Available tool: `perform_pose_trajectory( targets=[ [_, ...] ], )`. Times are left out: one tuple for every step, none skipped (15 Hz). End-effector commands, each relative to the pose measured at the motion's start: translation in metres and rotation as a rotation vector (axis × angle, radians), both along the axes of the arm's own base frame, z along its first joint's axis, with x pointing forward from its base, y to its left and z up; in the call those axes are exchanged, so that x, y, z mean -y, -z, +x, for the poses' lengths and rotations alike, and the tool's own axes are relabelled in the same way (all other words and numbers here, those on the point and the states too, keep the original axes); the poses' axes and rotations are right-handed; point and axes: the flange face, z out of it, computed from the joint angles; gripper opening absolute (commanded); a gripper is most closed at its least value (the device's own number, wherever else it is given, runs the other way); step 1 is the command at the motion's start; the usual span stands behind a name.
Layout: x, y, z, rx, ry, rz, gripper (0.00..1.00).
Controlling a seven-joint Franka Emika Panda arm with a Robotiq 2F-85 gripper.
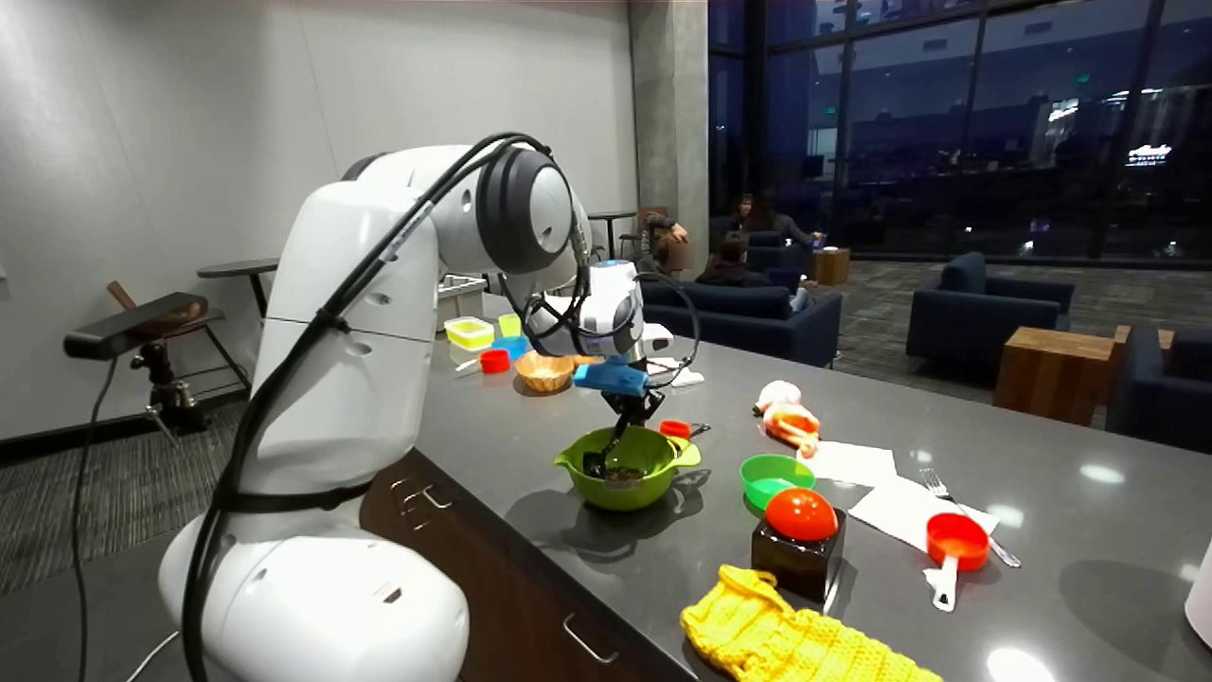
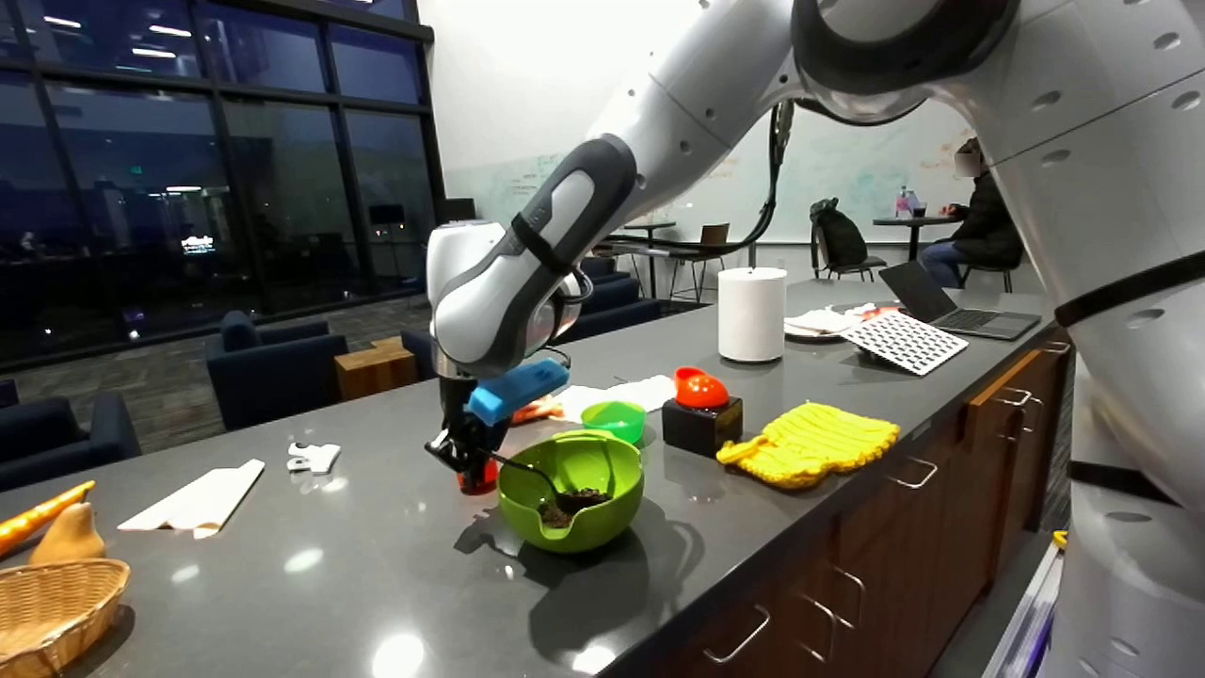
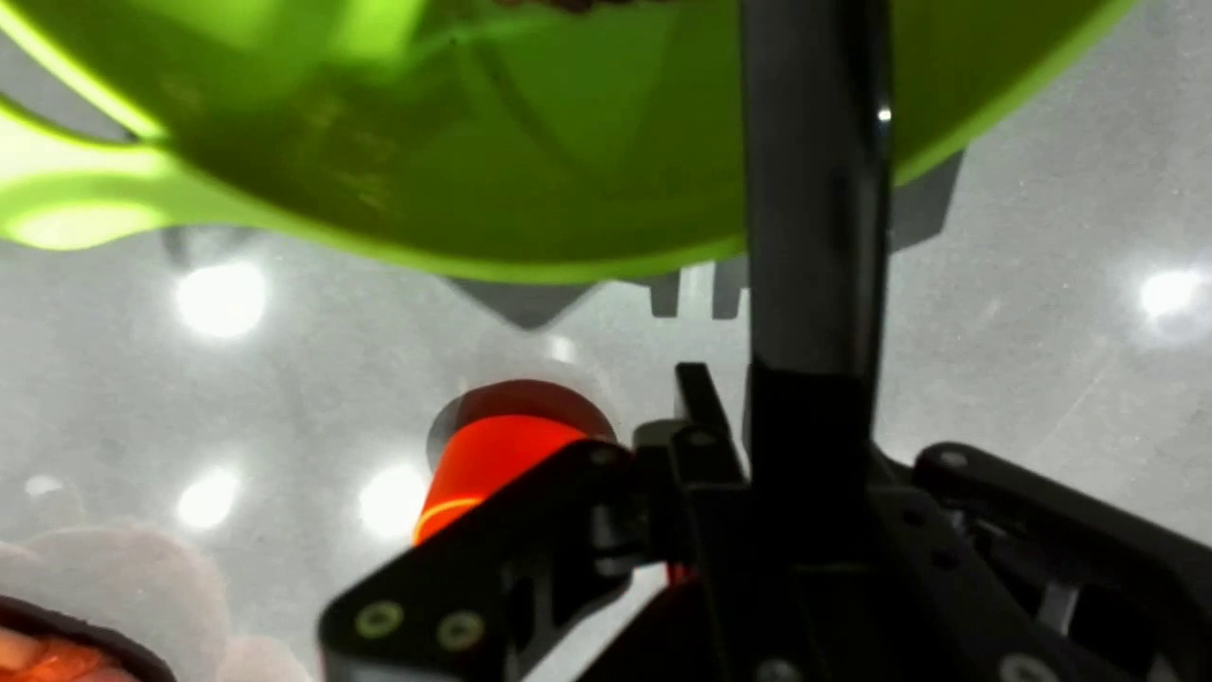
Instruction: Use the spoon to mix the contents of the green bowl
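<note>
The green bowl point(image 1: 630, 494) stands upright on the dark counter, and it also shows in an exterior view point(image 2: 602, 523) with dark brown bits point(image 2: 557, 516) in its bottom. My gripper point(image 2: 478, 447) is beside and above the bowl's rim, and in an exterior view point(image 1: 632, 409) it is over the bowl's far side. It is shut on the handle of the dark spoon point(image 3: 816, 208), which runs from the jaws point(image 3: 805, 464) over the rim. The spoon slants down into the bowl, its head point(image 2: 582, 499) among the bits. The wrist view cuts off the spoon's head.
A red cup point(image 3: 502, 459) stands close beside the bowl, under the gripper. A small green dish point(image 1: 769, 488), a dark box point(image 1: 798, 559) with a red ball on it and a yellow cloth point(image 2: 814, 443) lie near. A basket point(image 1: 545, 372) stands farther along. The counter's front edge is close.
</note>
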Motion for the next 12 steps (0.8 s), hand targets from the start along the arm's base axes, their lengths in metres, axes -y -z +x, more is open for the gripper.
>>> perform_pose_trajectory(
  targets=[
    [-0.003, -0.003, 0.006, -0.020, -0.015, 0.002, 0.00],
    [-0.003, -0.002, 0.007, -0.018, -0.018, -0.002, 0.00],
    [-0.004, -0.004, 0.008, -0.019, -0.019, -0.002, 0.00],
    [-0.004, -0.004, 0.009, -0.012, -0.023, -0.003, 0.00],
    [-0.004, -0.005, 0.010, -0.003, -0.027, -0.004, 0.00],
    [-0.005, -0.006, 0.011, 0.002, -0.032, -0.002, 0.00],
    [-0.005, -0.006, 0.012, 0.014, -0.039, -0.001, 0.00],
    [-0.006, -0.006, 0.014, 0.024, -0.045, 0.000, 0.00],
    [-0.007, -0.007, 0.015, 0.044, -0.055, 0.010, 0.00],
    [-0.008, -0.007, 0.017, 0.072, -0.066, 0.025, 0.00],
    [-0.008, -0.007, 0.019, 0.104, -0.075, 0.039, 0.00],
    [-0.009, -0.007, 0.022, 0.140, -0.081, 0.064, 0.00]
  ],
)
